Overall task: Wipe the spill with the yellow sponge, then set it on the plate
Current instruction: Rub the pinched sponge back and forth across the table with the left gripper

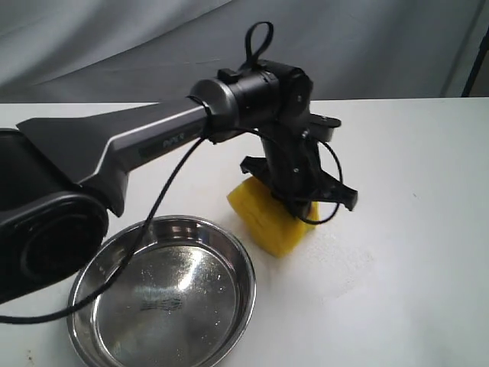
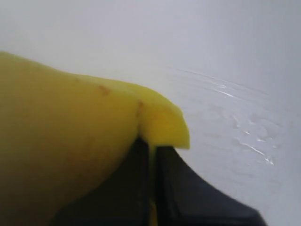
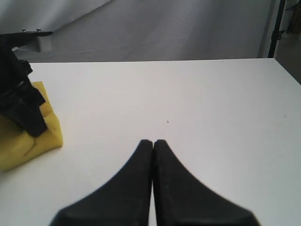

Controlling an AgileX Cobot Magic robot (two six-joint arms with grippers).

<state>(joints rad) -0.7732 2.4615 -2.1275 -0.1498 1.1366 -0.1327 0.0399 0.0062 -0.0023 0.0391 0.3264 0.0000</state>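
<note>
The left gripper (image 1: 296, 205) is reaching in from 9 o'clock across the bench (image 1: 412, 229) and pointing down onto the sponge (image 1: 269, 222). Its jaws are pinching the sponge: in the left wrist view the left gripper (image 2: 153, 153) is showing its two black tips almost together, with a thin strip of the sponge (image 2: 70, 155) squeezed between them and a yellow corner bulging over them. Faint orange-brown marks are showing on the foam there.

In the exterior view the sponge is sitting tilted, its low corner pointing at the bench; whether that corner is touching I cannot tell. The plate (image 1: 229, 252) is lying at 7 o'clock from the sponge, its rim just beside the sponge but apart from it. A black cable (image 1: 157, 202) is hanging from the arm and crossing over the plate's rim.

Thin wet streaks (image 2: 249, 141) are glinting on the bench next to the sponge in the left wrist view.

The right gripper (image 3: 153, 143) is hovering over bare bench, its jaws pressed together on nothing. Its camera is catching the sponge (image 3: 44, 134) off to one side, well apart from it, with the left gripper's black fingers (image 3: 21, 106) on it.
</note>
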